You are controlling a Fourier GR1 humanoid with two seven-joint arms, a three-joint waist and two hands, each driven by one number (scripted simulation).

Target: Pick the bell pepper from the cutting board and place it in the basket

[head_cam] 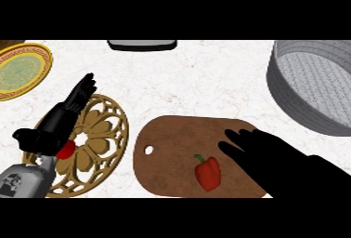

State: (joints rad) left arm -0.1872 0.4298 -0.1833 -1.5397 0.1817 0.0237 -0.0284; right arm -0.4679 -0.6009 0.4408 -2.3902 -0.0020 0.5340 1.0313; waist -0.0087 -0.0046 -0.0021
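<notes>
I've nothing done yet: the pepper (208, 173) lies on the board (171, 139) just left of my right hand (274, 160), fingers spread and empty, basket (286, 95) beyond it.

White marbled surface (198, 79), faintly veined and evenly lit, spreads ahead of the left robot hand (58, 123) and right robot hand (267, 155).

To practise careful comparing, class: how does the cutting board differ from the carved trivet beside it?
The cutting board is a solid dark-brown rounded slab with one small hole; the trivet is round, pale and pierced in a floral pattern. The cutting board carries a red bell pepper; the trivet lies under the left robot hand. Both lie flat on the white counter.
</notes>
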